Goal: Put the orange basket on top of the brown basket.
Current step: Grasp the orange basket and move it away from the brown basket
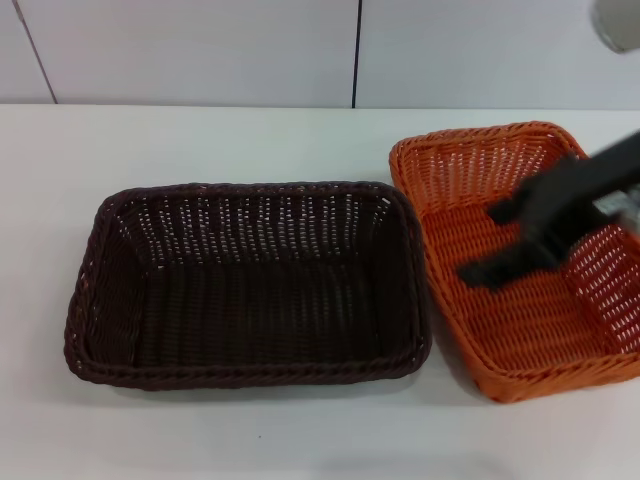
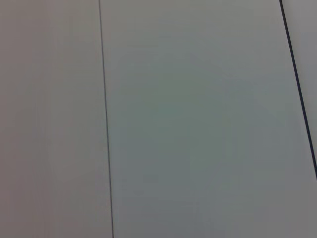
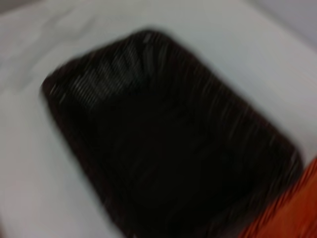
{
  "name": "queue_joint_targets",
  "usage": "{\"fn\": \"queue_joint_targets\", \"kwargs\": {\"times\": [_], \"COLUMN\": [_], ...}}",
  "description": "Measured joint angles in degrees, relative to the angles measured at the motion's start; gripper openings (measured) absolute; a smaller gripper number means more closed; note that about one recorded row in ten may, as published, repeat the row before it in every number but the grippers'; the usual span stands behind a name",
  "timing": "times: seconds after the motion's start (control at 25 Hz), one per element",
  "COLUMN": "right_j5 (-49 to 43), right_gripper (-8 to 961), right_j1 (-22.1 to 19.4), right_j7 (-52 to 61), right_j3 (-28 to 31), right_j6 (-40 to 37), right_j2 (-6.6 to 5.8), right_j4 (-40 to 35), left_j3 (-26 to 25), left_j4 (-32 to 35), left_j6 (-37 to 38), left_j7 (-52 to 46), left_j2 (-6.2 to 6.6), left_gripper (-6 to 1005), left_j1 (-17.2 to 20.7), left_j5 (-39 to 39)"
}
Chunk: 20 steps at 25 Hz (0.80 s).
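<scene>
The brown basket (image 1: 245,285) stands empty on the white table, left of centre in the head view. The orange basket (image 1: 520,320) stands right beside it on the right, their rims close together. My right gripper (image 1: 491,242) comes in from the right and hovers over the inside of the orange basket, its two black fingers spread apart and holding nothing. The right wrist view shows the brown basket (image 3: 163,144) and a corner of the orange basket (image 3: 292,213). My left gripper is out of view.
The white table (image 1: 200,440) runs to a white panelled wall (image 1: 200,50) at the back. The left wrist view shows only wall panels (image 2: 198,124) with dark seams.
</scene>
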Motion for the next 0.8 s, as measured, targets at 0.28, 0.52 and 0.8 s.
{"fn": "queue_joint_targets", "kwargs": {"times": [0.28, 0.52, 0.8], "right_j5": [-4.57, -6.85, -12.62], "right_gripper": [767, 765, 763], "right_j1": [-0.22, 0.36, 0.65], "right_j7": [-8.12, -9.34, -9.94], "right_j3": [1.37, 0.04, -4.19], "right_j6": [-11.29, -11.99, -9.86], "right_j2": [-0.18, 0.00, 0.80], "right_j4": [0.82, 4.00, 8.61], "left_j3": [0.04, 0.05, 0.05], "left_j4": [0.13, -0.07, 0.29], "left_j6": [-2.69, -2.70, -3.43], "left_j7": [0.24, 0.31, 0.34], "left_j2": [0.09, 0.09, 0.19], "left_gripper": [756, 755, 755], "left_j1": [-0.95, -1.02, -0.99], "left_j5": [-1.25, -1.64, -2.06]}}
